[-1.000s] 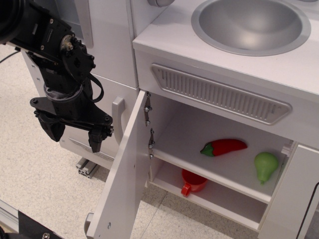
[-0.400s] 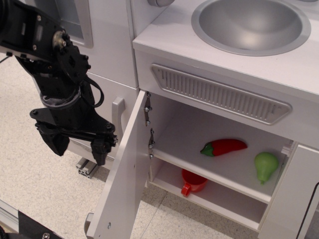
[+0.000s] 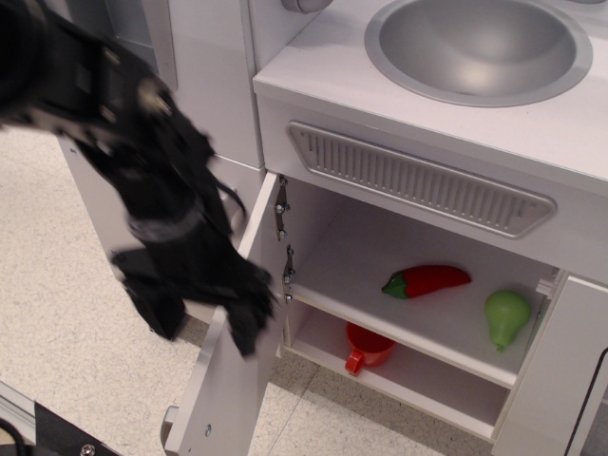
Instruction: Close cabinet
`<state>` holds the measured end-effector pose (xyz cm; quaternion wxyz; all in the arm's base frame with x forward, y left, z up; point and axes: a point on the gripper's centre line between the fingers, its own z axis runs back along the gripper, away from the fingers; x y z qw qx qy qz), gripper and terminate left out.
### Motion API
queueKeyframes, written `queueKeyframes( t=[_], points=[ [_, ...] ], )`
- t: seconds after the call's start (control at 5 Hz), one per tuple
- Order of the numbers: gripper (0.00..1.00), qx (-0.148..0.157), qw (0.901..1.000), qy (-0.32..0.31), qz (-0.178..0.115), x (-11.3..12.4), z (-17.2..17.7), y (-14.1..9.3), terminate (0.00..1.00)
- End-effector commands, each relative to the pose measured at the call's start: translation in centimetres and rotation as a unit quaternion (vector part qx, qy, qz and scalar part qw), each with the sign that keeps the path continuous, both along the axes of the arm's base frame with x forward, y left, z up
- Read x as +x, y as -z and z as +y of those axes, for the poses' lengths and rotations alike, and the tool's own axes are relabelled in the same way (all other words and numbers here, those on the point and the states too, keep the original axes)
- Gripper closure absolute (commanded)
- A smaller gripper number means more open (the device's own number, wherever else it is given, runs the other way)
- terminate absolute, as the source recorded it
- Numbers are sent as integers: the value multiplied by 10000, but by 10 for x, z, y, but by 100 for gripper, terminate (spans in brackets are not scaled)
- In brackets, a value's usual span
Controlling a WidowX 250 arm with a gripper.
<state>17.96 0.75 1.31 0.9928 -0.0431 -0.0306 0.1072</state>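
Note:
The white cabinet (image 3: 399, 266) under the sink stands open, with a shelf inside. Its squarish white door (image 3: 228, 389) swings out to the left on two metal hinges (image 3: 282, 209); its handle partly shows at the lower left edge. My black gripper (image 3: 204, 323) is motion-blurred and points down over the door's top edge, overlapping its upper part. Its two fingers (image 3: 249, 328) are spread apart with nothing between them. Whether it touches the door I cannot tell.
A red pepper (image 3: 427, 281) and a green pear (image 3: 505, 317) lie on the shelf, a red cup (image 3: 367, 348) below it. A grey ribbed vent panel (image 3: 418, 179) and a grey sink (image 3: 480, 47) are above. A taller white door (image 3: 204, 76) is behind my arm. A metal frame (image 3: 38, 427) runs along the floor's lower left.
My gripper has moved quickly right and down, from left of the door to over its top edge. The door stands at about the same angle.

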Motion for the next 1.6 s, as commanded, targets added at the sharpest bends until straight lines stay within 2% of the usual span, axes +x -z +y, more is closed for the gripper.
queueKeyframes(
  t=[0.0, 0.2, 0.6, 1.0, 1.2, 1.4],
  points=[
    [0, -101, 9994, -304, -86, 14, -30, 32, 0],
    [0, -247, 9988, -374, -210, 21, -53, 31, 0],
    [0, -657, 9940, -762, -438, 59, -92, -2, 0],
    [0, -642, 9900, -889, -892, 80, -96, -27, 0],
    [0, -727, 9905, -736, -901, 59, -74, -47, 0],
    [0, -475, 9962, -481, -548, 32, -46, -46, 0]
  ],
)
